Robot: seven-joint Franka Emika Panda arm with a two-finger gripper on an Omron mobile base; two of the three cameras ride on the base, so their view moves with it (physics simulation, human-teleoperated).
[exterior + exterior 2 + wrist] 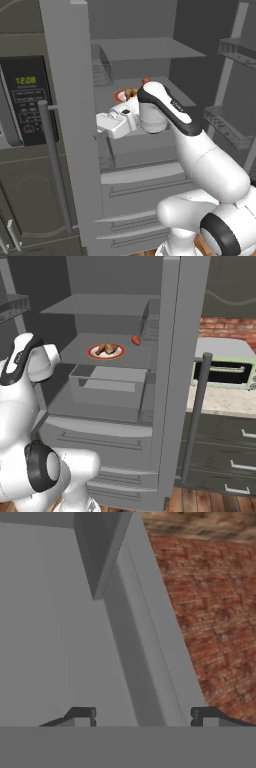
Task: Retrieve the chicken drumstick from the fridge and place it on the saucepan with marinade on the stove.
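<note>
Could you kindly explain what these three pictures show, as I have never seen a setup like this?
It is a simulated kitchen. A white robot arm with dark joints reaches into an open tall grey steel fridge. Two pictures come from cameras on its base, left and right; the third looks along its two-finger gripper, whose jaws stand apart with nothing between them. On a fridge shelf sits a red-rimmed white plate carrying the lumpy golden-brown chicken drumstick, with a small red-orange oblong item beside it.
</note>
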